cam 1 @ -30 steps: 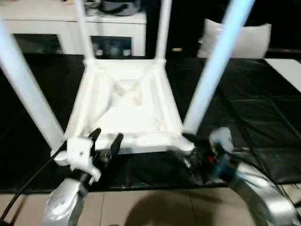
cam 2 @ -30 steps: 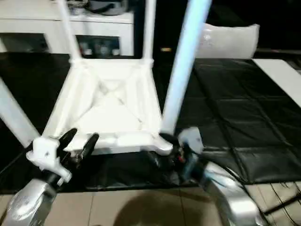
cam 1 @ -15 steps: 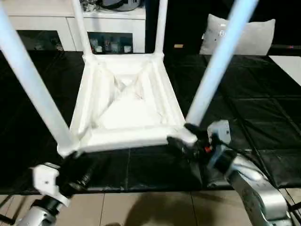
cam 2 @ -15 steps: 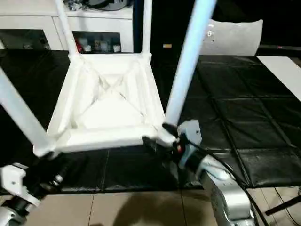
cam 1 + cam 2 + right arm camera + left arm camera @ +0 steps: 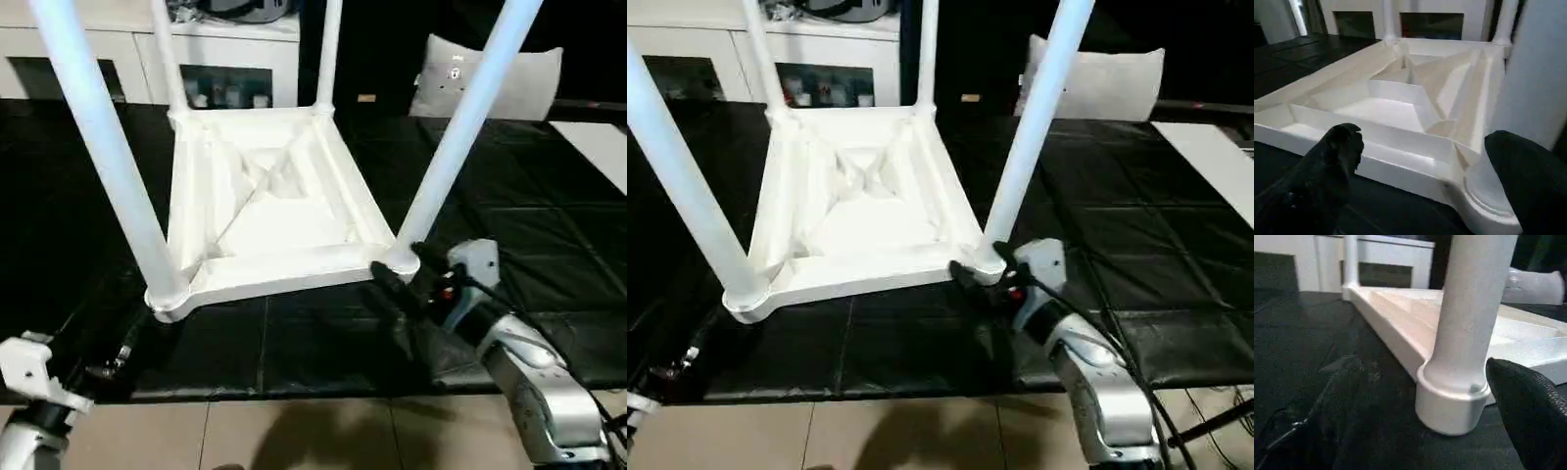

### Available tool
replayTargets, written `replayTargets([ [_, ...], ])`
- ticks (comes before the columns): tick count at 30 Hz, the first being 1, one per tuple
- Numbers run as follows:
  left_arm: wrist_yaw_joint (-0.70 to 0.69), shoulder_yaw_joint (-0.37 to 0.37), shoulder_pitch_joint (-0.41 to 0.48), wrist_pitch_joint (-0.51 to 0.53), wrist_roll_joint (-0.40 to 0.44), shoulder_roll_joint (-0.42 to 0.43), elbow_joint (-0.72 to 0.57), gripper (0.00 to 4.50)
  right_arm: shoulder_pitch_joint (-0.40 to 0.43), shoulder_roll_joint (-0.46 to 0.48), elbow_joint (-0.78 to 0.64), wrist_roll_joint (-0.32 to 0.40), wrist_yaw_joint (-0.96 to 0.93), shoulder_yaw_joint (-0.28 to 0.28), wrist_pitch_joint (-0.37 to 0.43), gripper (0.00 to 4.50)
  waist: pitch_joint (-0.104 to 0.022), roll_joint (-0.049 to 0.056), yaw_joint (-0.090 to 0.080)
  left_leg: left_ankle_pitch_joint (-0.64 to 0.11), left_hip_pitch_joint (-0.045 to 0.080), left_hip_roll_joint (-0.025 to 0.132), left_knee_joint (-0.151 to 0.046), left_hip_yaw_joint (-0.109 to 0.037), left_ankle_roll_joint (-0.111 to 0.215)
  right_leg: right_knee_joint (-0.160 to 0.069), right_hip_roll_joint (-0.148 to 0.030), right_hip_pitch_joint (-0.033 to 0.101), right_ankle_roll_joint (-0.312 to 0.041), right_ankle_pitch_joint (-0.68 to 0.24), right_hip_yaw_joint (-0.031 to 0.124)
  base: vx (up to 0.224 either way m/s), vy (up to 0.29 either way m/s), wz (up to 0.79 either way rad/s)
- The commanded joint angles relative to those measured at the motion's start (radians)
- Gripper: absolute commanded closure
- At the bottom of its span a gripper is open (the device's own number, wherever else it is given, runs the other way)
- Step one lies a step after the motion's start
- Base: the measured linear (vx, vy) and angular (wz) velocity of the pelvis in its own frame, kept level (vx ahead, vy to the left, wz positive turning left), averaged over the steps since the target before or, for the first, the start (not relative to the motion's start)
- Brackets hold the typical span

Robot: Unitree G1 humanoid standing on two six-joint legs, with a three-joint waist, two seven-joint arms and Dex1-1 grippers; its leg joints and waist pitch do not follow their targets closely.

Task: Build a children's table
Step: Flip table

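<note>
You find no text, label, brand, number or sign that can be read anywhere in these views. A small dark mark sits on the pale cushion (image 5: 487, 83) at the back, but it is too small and blurred for you to make out.

Head views look down; wrist views face the table (image 5: 265, 211) closely.
</note>
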Motion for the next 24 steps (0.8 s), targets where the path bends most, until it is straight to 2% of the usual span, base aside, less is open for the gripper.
replayTargets([
  [1,-0.015,0.013,-0.029,-0.011,0.004,0.019,0.066,0.04,-0.01,0.002,0.012,-0.011,0.005,0.009,-0.007,0.0,-0.033,0.015,0.002,-0.305,0.014,0.056,-0.099,-0.021,-0.029,-0.071,-0.063,0.015,-0.145,-0.117,0.046,0.0,0.0,0.0],
  [3,-0.017,0.019,-0.076,-0.034,0.014,0.041,0.144,0.04,-0.007,0.002,0.006,-0.01,0.026,0.032,-0.012,0.0,-0.034,0.016,0.005,-0.294,0.016,0.055,-0.097,-0.02,-0.026,-0.07,-0.064,0.017,-0.151,-0.096,0.046,0.0,0.0,0.0],
  [6,-0.013,0.012,-0.085,-0.028,0.017,0.045,0.134,0.04,-0.003,0.001,0.002,-0.008,0.034,0.042,-0.009,0.0,-0.036,0.016,0.008,-0.284,0.018,0.059,-0.096,-0.02,-0.022,-0.067,-0.067,0.019,-0.162,-0.07,0.046,0.0,0.0,0.0],
  [7,0.025,-0.039,-0.109,0.062,0.025,0.041,-0.005,0.04,0.002,-0.002,0.0,-0.003,0.05,0.061,-0.004,0.0,-0.039,0.017,0.01,-0.282,0.019,0.065,-0.097,-0.02,-0.026,-0.06,-0.07,0.021,-0.175,-0.048,0.046,0.0,0.0,0.0],
  [8,0.054,-0.079,-0.125,0.125,0.033,0.032,-0.103,0.04,0.002,-0.003,0.002,-0.003,0.057,0.07,-0.004,0.0,-0.037,0.024,0.017,-0.285,0.021,0.07,-0.098,-0.022,-0.032,-0.059,-0.07,0.02,-0.194,-0.033,0.044,0.0,0.0,0.0],
  [9,0.088,-0.139,-0.151,0.201,0.047,0.014,-0.216,0.04,0.0,0.0,0.009,-0.009,0.061,0.08,-0.009,0.0,-0.036,0.025,0.02,-0.287,0.023,0.068,-0.097,-0.019,-0.031,-0.062,-0.068,0.016,-0.199,-0.036,0.043,0.0,0.0,0.0],
  [10,0.086,-0.154,-0.158,0.215,0.045,0.01,-0.231,0.04,-0.002,0.001,0.012,-0.009,0.065,0.081,-0.009,0.0,-0.033,0.023,0.025,-0.295,0.023,0.067,-0.097,-0.017,-0.032,-0.061,-0.068,0.016,-0.207,-0.05,0.044,0.0,0.0,0.0],
  [11,0.081,-0.172,-0.167,0.23,0.042,0.006,-0.247,0.2,-0.004,0.003,0.016,-0.008,0.07,0.082,-0.009,0.0,-0.029,0.018,0.027,-0.31,0.02,0.064,-0.099,-0.016,-0.034,-0.066,-0.068,0.018,-0.199,-0.099,0.045,0.0,0.0,0.0],
  [12,0.078,-0.18,-0.171,0.237,0.04,0.004,-0.253,0.4,-0.005,0.004,0.018,-0.008,0.072,0.082,-0.008,0.0,-0.03,0.026,0.029,-0.314,0.018,0.062,-0.1,-0.018,-0.04,-0.065,-0.069,0.02,-0.192,-0.117,0.046,0.0,0.0,0.0],
  [13,0.074,-0.198,-0.181,0.254,0.039,0.003,-0.265,0.42,-0.008,0.004,0.022,-0.009,0.075,0.084,-0.011,0.0,-0.032,0.018,0.026,-0.311,0.018,0.058,-0.098,-0.016,-0.044,-0.068,-0.066,0.021,-0.174,-0.13,0.046,0.0,0.0,0.0],
  [14,0.059,-0.222,-0.201,0.266,0.027,0.004,-0.27,0.42,-0.01,0.006,0.03,-0.011,0.078,0.085,-0.016,0.0,-0.036,0.019,0.024,-0.284,0.017,0.057,-0.096,-0.017,-0.042,-0.064,-0.066,0.024,-0.167,-0.113,0.048,0.0,0.0,0.0],
  [17,0.046,-0.239,-0.22,0.278,0.023,0.014,-0.269,0.64,-0.01,0.005,0.042,-0.013,0.082,0.087,-0.026,0.0,-0.042,0.024,0.019,-0.219,0.014,0.054,-0.088,-0.015,-0.032,-0.058,-0.062,0.025,-0.176,-0.028,0.046,0.0,0.0,0.0],
  [18,0.046,-0.24,-0.22,0.285,0.022,0.016,-0.273,0.84,-0.01,0.004,0.043,-0.013,0.082,0.087,-0.027,0.0,-0.043,0.024,0.018,-0.209,0.013,0.054,-0.087,-0.015,-0.03,-0.057,-0.062,0.026,-0.179,-0.011,0.046,0.0,0.0,0.0],
  [20,0.073,-0.236,-0.223,0.312,0.043,0.022,-0.286,0.88,-0.01,0.002,0.047,-0.016,0.083,0.091,-0.03,0.0,-0.043,0.02,0.017,-0.19,0.012,0.052,-0.084,-0.014,-0.019,-0.054,-0.06,0.028,-0.186,0.021,0.044,0.0,0.0,0.0],
  [22,0.113,-0.232,-0.234,0.337,0.076,0.028,-0.288,0.97,-0.013,0.004,0.052,-0.017,0.083,0.094,-0.033,0.0,-0.041,0.024,0.017,-0.198,0.013,0.053,-0.085,-0.014,-0.018,-0.055,-0.061,0.027,-0.19,0.01,0.043,0.0,0.0,0.0],
  [23,0.129,-0.231,-0.242,0.354,0.084,0.032,-0.289,1.21,-0.014,0.006,0.057,-0.02,0.084,0.096,-0.037,0.0,-0.039,0.024,0.016,-0.226,0.014,0.054,-0.087,-0.014,-0.019,-0.059,-0.059,0.025,-0.188,-0.031,0.043,0.0,0.0,0.0],
  [24,0.137,-0.231,-0.243,0.368,0.082,0.034,-0.29,1.27,-0.015,0.006,0.061,-0.022,0.085,0.098,-0.04,0.0,-0.038,0.025,0.015,-0.238,0.015,0.054,-0.088,-0.014,-0.022,-0.06,-0.06,0.024,-0.187,-0.05,0.044,0.0,0.0,0.0],
])
